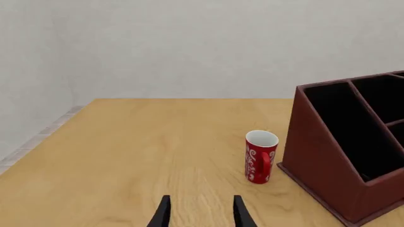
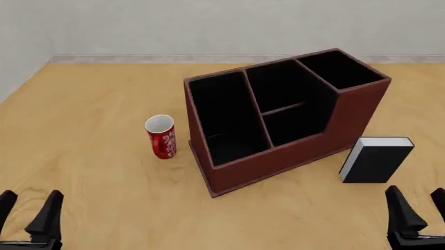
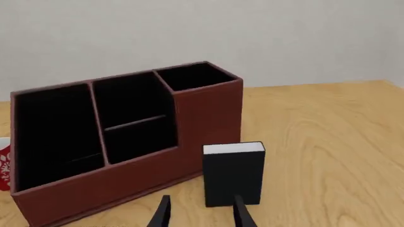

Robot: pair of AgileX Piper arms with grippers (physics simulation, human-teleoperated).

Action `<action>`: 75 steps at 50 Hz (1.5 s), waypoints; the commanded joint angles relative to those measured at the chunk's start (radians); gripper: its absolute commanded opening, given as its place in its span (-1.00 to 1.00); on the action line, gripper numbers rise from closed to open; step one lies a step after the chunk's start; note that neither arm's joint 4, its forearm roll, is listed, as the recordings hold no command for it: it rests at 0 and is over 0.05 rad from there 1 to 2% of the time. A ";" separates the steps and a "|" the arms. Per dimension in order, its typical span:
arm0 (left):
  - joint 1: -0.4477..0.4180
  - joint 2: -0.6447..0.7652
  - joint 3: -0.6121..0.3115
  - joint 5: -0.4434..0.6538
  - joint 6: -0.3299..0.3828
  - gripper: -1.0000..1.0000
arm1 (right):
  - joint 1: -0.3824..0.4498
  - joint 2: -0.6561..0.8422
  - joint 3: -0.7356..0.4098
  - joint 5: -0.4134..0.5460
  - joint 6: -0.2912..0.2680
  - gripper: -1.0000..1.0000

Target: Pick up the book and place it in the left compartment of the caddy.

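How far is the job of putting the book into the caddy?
Nothing looks done yet. The book stands upright on the table, right of the caddy; its left compartment is empty. Both pincers, left and right, are open and hold nothing. Grasping, lifting and placing all remain.

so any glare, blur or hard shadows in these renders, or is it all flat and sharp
Front view: sharp all over, flat even light, no glare; only faint soft shadows under the mug and the book. Left wrist view: equally crisp, the caddy cut off by the frame edge, its black bays showing no detail. Right wrist view: no blur or highlights, the mug only a sliver at the edge.
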 commanded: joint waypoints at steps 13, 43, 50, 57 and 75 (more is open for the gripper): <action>0.000 0.000 0.000 0.000 0.000 1.00 | 0.078 -0.042 0.049 -0.048 -0.073 1.00; 0.000 0.000 0.000 0.000 0.000 1.00 | 0.110 0.150 -0.234 0.225 -0.496 1.00; 0.000 0.000 0.000 0.000 0.000 1.00 | 0.137 0.197 -0.259 0.260 -0.554 1.00; 0.000 0.000 0.000 0.000 0.000 1.00 | 0.153 0.233 -0.318 0.329 -0.627 1.00; 0.000 0.000 0.000 0.000 0.000 1.00 | 0.138 0.343 -0.596 0.615 -0.898 1.00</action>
